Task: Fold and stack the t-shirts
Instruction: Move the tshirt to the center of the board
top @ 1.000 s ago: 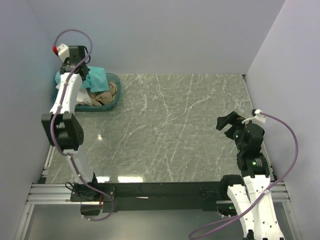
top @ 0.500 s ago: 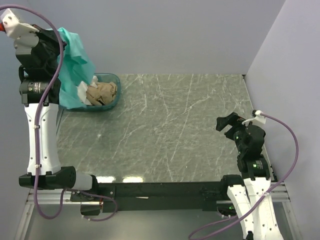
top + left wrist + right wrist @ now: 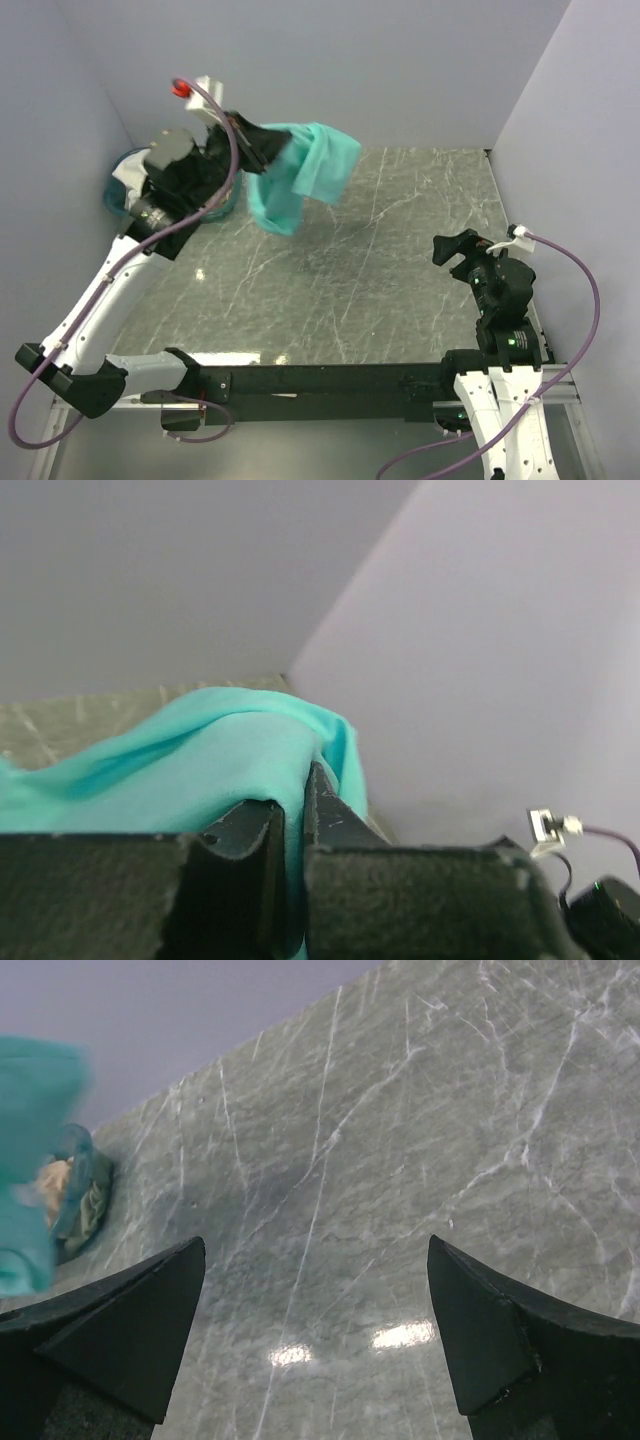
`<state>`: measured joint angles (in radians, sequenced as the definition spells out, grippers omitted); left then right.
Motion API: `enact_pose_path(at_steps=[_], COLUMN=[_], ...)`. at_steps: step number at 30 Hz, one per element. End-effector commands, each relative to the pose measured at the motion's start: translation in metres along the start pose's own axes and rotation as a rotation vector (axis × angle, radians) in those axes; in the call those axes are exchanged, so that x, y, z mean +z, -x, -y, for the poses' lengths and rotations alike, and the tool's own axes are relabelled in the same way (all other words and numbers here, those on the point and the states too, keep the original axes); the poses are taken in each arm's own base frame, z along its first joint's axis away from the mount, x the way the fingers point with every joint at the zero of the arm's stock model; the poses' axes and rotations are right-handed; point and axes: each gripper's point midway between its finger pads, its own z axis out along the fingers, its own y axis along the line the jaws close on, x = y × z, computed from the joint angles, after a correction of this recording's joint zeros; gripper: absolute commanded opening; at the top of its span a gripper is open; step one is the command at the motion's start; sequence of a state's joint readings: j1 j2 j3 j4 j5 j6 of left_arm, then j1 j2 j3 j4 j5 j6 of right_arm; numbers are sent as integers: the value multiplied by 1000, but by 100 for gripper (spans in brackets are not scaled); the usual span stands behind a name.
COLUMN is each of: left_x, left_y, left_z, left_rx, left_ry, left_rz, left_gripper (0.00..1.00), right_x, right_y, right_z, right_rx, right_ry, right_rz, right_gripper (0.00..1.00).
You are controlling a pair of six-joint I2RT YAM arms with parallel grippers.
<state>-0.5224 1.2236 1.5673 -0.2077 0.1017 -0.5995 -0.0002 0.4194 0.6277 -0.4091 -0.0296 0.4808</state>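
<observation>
1. Surface: grey-green marble-patterned table [image 3: 380, 260] with white veins and two bright light glints near the near edge
2. Room: plain pale lilac-grey walls [image 3: 400, 70] closing in the far, left and right sides
3. Teal t-shirt [image 3: 305, 175]: off the table, in the air above its far-left part, clear of the basket [image 3: 118, 175], casting a soft shadow on the marble
4. Lie of the shirt: bunched, with neck and sleeves not told apart. Its mass trails from the jaws toward the right wall, and one lobe droops toward the near edge, so the long axis runs on a slant from far right to near left
5. Left gripper [image 3: 262, 150]: raised high, jaws clenched on a fold of the teal t-shirt
6. Right gripper [image 3: 455, 245]: low at the right side, well apart from the shirt, jaws spread wide with nothing between them
7. Left wrist view only: cloth pinched in the narrow slit between the fingers [image 3: 330, 815]
8. Right wrist view only: a blurred tan bundle [image 3: 52, 1182] lying in the basket, which the left arm largely hides from above
</observation>
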Motion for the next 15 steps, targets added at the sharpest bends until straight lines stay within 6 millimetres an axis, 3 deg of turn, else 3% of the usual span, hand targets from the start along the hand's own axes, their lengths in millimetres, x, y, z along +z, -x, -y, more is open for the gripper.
enact_pose_path(at_steps=[1,2,3,4,7,8,9,12,15], left_x=[-2,-1,-2,-4,-27,-39,-54,-93,-115], left_y=[-37,-53,-89,-106,-163,-164,-174,-185,-195], left_z=[20,9,-12,-26,-106,-137,-158,-196,-207], left_rx=[-31,-45,-59,-65,-78,-55,-69,-57,-64], left_ry=[-98,-57,2,47,389,549,656,861,909], left_rz=[-57,-80,-143,-177,-276,-239,-237,-236,-238], left_gripper=[10,11,12,16,31,37,60,97,99], right_x=[0,0,1,1,5,6,7,12,16], right_y=[6,6,5,6,2,1,0,-7,-16], right_z=[-5,-4,-4,-2,-1,0,0,-1,-5], right_rx=[-10,-12,-12,-11,-11,-12,-14,-16,-20], right_ry=[30,28,25,16,8,7,7,12,35], right_rz=[32,32,30,29,11,3,-4,-40,-95], right_gripper=[98,98,98,98,98,98,98,99,100])
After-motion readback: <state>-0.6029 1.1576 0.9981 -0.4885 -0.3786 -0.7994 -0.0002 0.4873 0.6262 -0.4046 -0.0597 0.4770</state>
